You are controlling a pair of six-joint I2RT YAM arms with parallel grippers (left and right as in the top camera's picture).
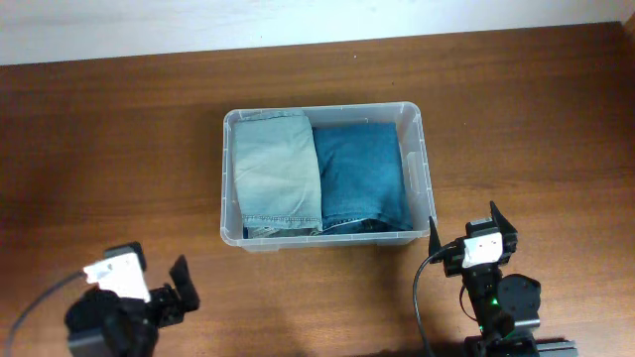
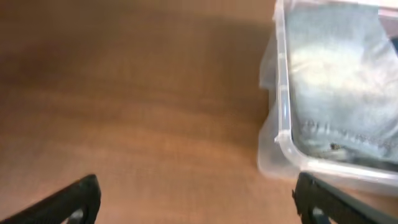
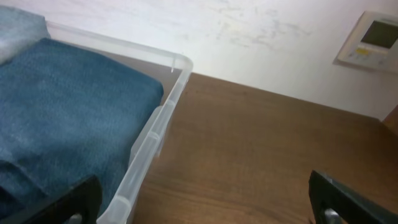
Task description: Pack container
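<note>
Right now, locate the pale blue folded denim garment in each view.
Overhead: the pale blue folded denim garment fills the left half of the clear rectangular plastic container.
Left wrist: garment at upper right, inside the container's corner.
Right wrist: a sliver at top left, beside dark blue folded denim.
Shared landmark: the container's rim.
</note>
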